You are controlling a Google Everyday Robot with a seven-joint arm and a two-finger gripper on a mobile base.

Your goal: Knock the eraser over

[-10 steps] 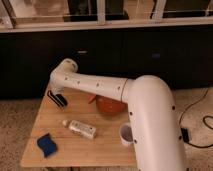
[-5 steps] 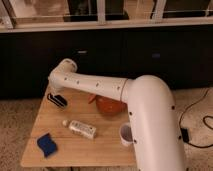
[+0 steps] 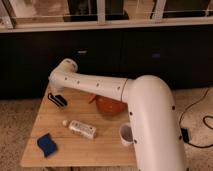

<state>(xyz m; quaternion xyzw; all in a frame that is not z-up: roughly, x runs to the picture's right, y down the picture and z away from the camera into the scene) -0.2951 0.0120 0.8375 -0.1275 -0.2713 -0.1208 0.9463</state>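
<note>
My open black gripper is held tilted above the back left of the wooden table (image 3: 107, 146). My white arm reaches from the lower right across the table to the back left. Its wrist bends down there, and the gripper (image 3: 54, 92) hangs in view below the wrist. I cannot tell whether it touches the eraser.
A white bottle (image 3: 82, 129) with a label lies on its side mid-table. A blue sponge-like pad (image 3: 46, 144) lies at the front left. A white cup (image 3: 126, 134) stands by the arm. An orange bowl (image 3: 110, 104) sits under the arm. Dark cabinets stand behind.
</note>
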